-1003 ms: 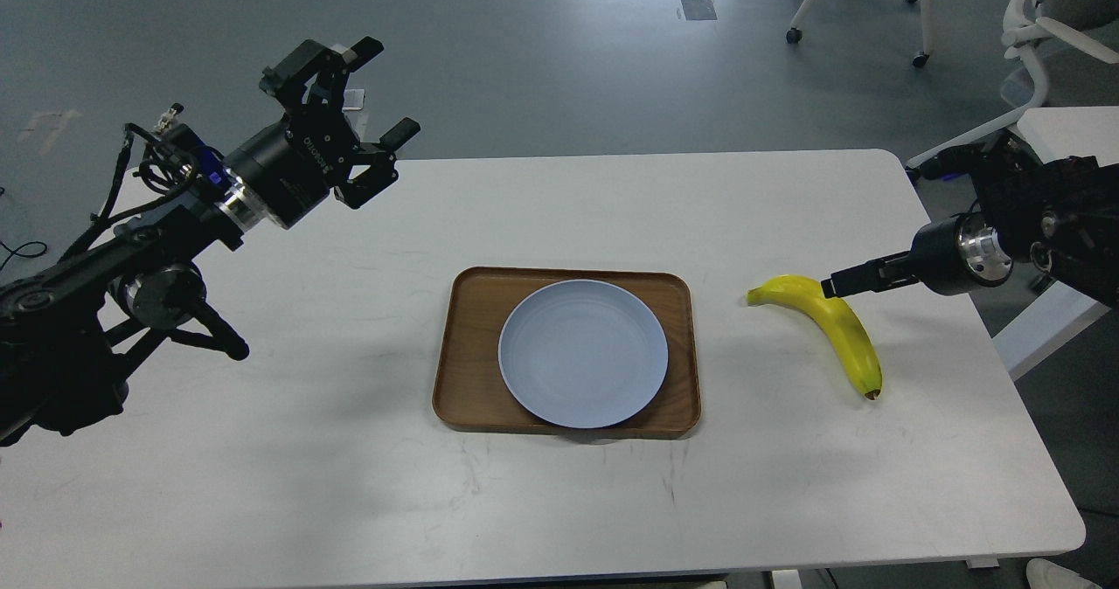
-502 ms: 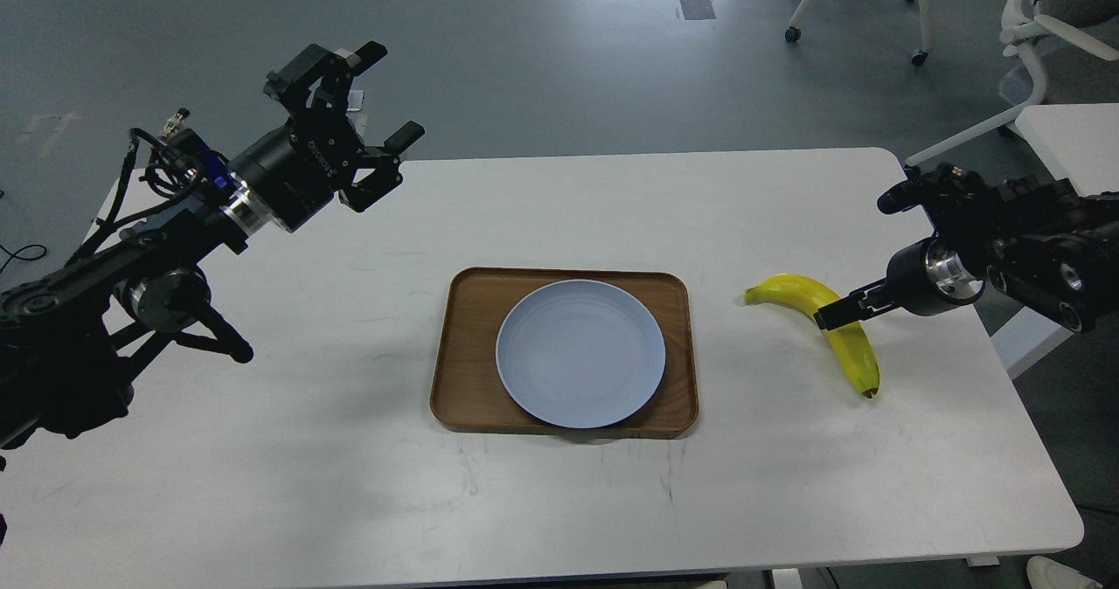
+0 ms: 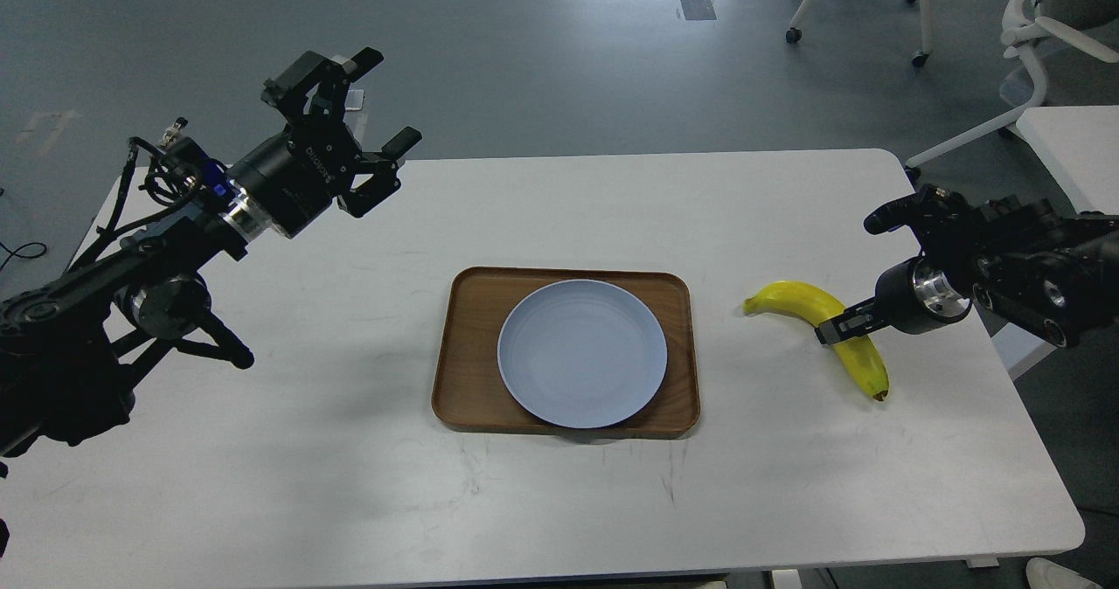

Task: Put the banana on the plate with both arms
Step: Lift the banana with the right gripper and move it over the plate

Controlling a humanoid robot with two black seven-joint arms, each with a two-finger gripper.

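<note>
Banana lies at the plate's three o'clock; your right gripper meets its middle, finger spread unclear. Left gripper hangs spread wide at ten o'clock.

Bare table between banana and tray; plate unobstructed

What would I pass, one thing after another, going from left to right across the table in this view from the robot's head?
Left hand → wooden tray with the plate resting on it → banana → right hand, down at the banana's middle.
</note>
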